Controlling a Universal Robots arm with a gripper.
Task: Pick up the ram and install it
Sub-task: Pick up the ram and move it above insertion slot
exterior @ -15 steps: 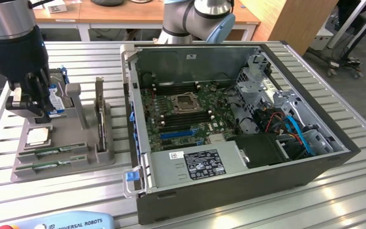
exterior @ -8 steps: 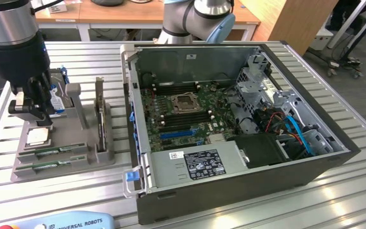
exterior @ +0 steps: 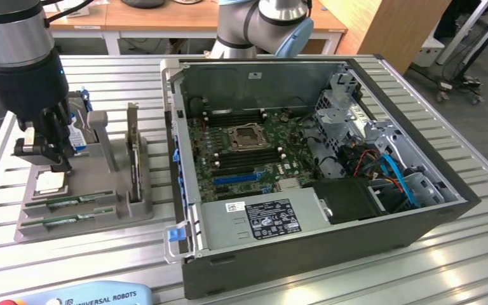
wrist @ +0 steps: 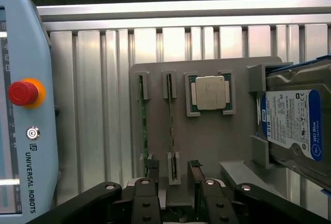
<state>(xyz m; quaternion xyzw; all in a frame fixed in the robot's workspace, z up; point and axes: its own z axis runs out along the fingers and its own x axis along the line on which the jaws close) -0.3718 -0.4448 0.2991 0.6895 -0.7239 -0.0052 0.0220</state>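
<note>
Two ram sticks stand on edge in slots of the grey holder [wrist: 207, 141]: one ram stick [wrist: 143, 115] on the outer side and a second ram stick [wrist: 170, 123] beside it. In the exterior view the ram sticks [exterior: 68, 201] lie at the holder's [exterior: 100, 171] front end. My gripper [wrist: 173, 168] hangs open above the holder, its black fingers [wrist: 152, 163] on either side of the second stick's line, touching nothing. From the exterior view the gripper [exterior: 51, 164] hovers over the holder's left part. The open computer case [exterior: 312, 248] shows the motherboard [exterior: 244, 149] with its memory slots.
A processor chip [wrist: 210, 92] and a blue-labelled hard drive [wrist: 292, 123] sit in the same holder. A teach pendant [wrist: 20, 105] with a red stop button lies beside it on the slatted aluminium table [exterior: 447, 254]. The case stands at the exterior view's right of the holder.
</note>
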